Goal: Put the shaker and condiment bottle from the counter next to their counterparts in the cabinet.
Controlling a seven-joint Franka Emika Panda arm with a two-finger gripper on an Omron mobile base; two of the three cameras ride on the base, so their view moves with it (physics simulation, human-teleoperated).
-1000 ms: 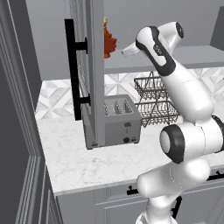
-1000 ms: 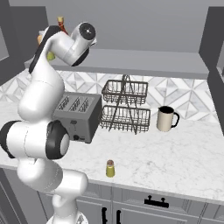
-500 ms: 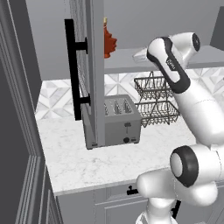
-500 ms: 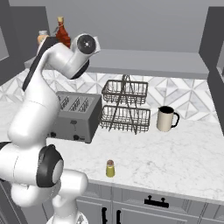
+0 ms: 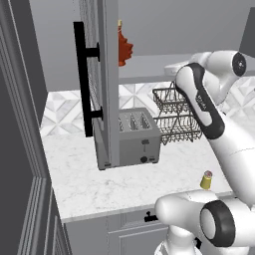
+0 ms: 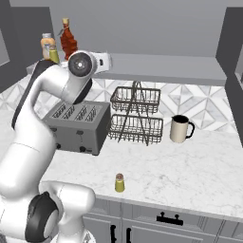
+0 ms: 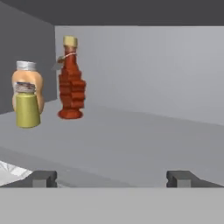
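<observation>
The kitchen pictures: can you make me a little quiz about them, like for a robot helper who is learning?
1. True or false: the condiment bottle stands upright on the cabinet shelf.
2. Where is the shaker? A) in the wire rack B) on the counter near its front edge C) on top of the toaster
3. Fill in: the cream mug stands to the ____ of the wire rack in the right base view.

Key: 1 true. 2 B. 3 right.
</observation>
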